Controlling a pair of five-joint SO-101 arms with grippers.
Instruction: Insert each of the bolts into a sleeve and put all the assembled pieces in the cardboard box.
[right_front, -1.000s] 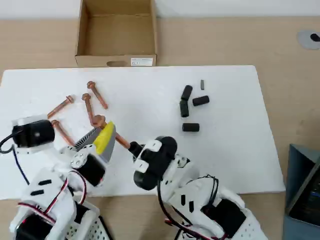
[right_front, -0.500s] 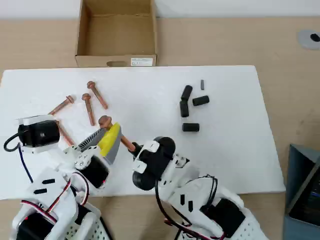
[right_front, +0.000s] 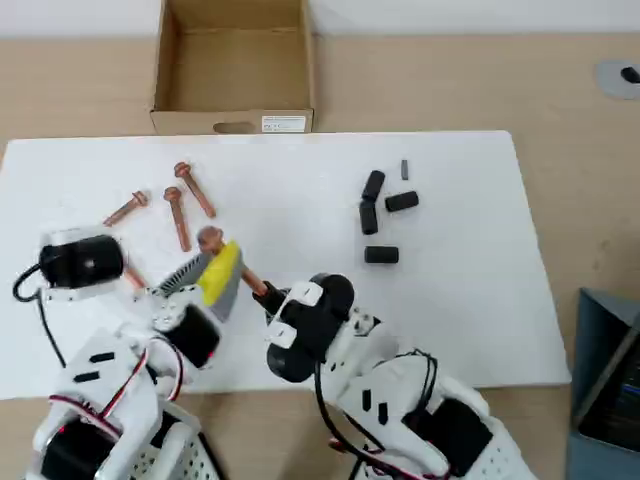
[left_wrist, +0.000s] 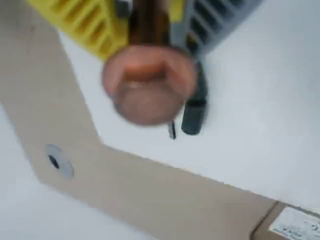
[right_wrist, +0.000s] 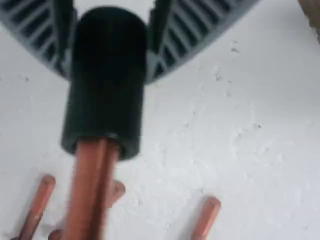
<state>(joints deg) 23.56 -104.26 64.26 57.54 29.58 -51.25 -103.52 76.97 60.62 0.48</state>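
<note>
at the front of the white mat (right_front: 470, 300), the left gripper (left_wrist: 150, 25) pinches a bolt (left_wrist: 149, 85) whose long stem runs straight into the black sleeve (right_wrist: 105, 85) pinched by the right gripper (right_wrist: 110, 25), both well apart from the cardboard box (right_front: 200, 121).

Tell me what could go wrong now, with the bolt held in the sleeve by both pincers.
1. The bolt sits in the sleeve, depth hidden; if the left pincer releases early, it may slip out.
2. The right pincer also grips, so any sideways pull may jam the pair.
3. Loose bolts lie nearby and could be swept aside.
</note>
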